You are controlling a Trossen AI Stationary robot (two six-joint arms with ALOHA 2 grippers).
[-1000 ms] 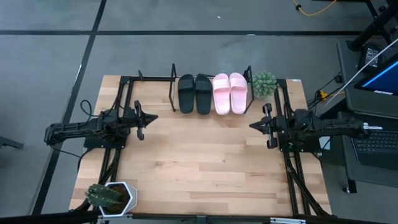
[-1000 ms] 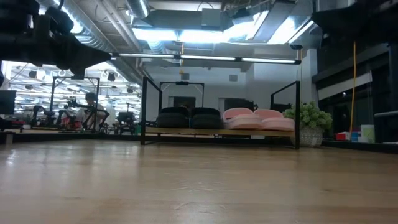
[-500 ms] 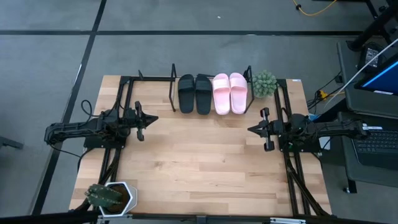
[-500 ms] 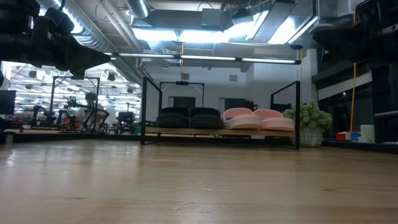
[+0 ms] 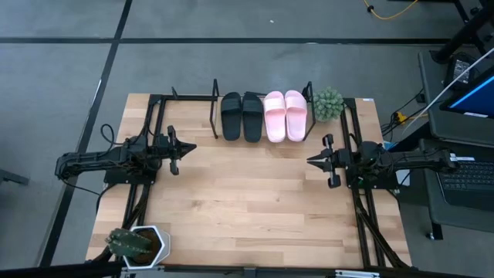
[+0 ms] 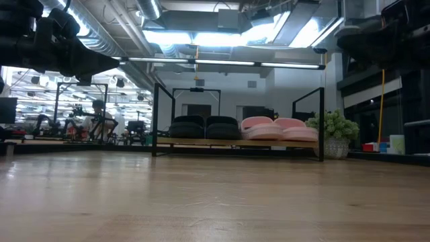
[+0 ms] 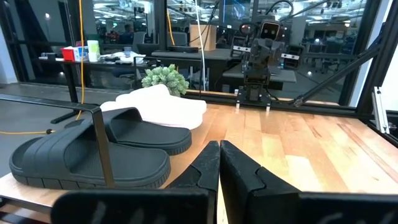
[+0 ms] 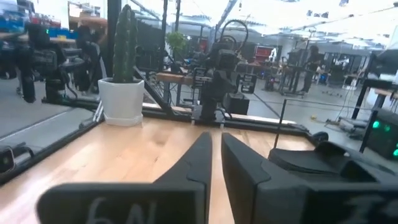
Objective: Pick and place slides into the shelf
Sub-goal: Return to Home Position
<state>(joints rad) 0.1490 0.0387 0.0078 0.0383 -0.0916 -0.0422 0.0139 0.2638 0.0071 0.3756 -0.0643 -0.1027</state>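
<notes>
Right gripper (image 5: pixel 311 161) shifted; slides (image 6: pixel 205 128) perhaps half-hidden.

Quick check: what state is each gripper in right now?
Left gripper: closed, holding nothing.
Right gripper: closed, holding nothing.

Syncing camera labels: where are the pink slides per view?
High view: pink slides, upper middle, right of the black pair.
Low view: pink slides at far end, right of centre.
Left wrist view: pink slides look pale, beyond the black pair.
Right wrist view: not made out.
Shared landmark: green plant beside them, absent from right wrist.
</notes>
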